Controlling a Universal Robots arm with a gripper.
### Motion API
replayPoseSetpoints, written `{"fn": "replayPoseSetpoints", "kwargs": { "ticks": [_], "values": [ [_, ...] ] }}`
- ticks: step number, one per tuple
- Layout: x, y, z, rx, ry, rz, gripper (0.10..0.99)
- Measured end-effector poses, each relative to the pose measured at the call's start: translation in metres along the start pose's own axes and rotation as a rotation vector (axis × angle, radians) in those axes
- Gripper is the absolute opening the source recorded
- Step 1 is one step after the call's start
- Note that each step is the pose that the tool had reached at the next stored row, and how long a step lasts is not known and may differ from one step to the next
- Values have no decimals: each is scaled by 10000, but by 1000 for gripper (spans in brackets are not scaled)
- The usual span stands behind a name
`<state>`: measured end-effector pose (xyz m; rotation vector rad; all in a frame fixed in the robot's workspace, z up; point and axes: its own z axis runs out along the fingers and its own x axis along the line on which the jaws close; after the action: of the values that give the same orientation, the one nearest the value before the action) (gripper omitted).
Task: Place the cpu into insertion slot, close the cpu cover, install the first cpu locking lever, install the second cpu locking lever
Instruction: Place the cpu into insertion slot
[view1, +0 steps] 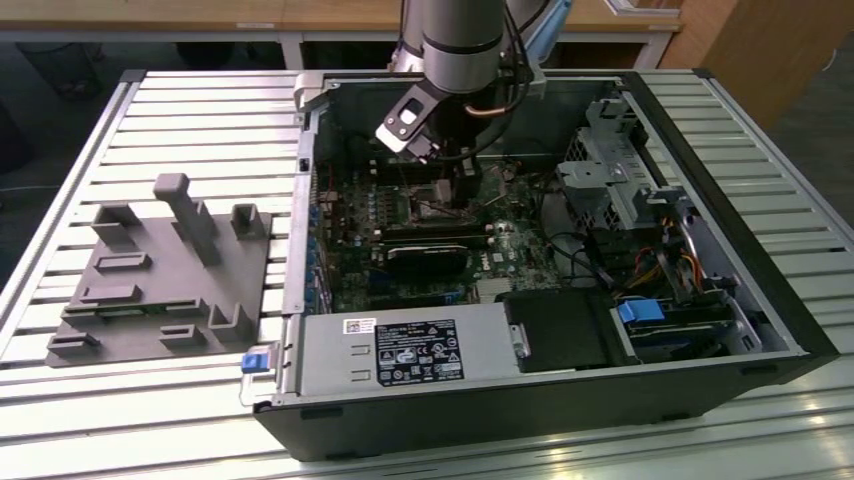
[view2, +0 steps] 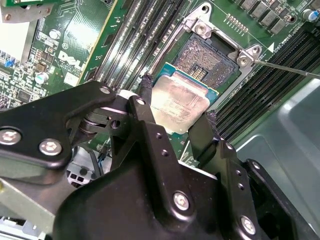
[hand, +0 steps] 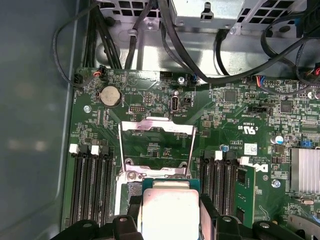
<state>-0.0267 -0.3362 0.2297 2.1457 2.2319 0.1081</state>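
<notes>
My gripper (view2: 177, 107) is shut on the cpu (view2: 179, 102), a flat square chip with a dull silver top, gripped on two opposite edges by the black fingers (view2: 145, 95). The chip hangs tilted, partly over the insertion slot (view2: 204, 57), whose dark contact field lies bare inside its silver rim. In the first wrist view the cpu (hand: 170, 210) sits between the fingers just in front of the cpu cover (hand: 157, 127). That cover is a silver frame swung open, with green board showing through its cut-out. In the exterior view the gripper (view1: 447, 190) reaches down into the open computer case (view1: 747, 300).
Long black memory slots (view2: 145, 37) flank the socket on both sides. A thin metal rod (view2: 285, 67) juts out from the socket's corner. A black fan (view1: 427, 255), a power supply (view1: 400, 350), a drive cage (view1: 607, 170) and cables crowd the case. A grey fixture (view1: 160, 280) lies on the slatted table.
</notes>
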Motion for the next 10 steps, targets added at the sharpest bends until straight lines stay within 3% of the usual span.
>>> {"fn": "replayPoseSetpoints", "kwargs": {
  "ticks": [10],
  "values": [
    [0, -20, 32, 1, -1, 0, 541]
  ]
}}
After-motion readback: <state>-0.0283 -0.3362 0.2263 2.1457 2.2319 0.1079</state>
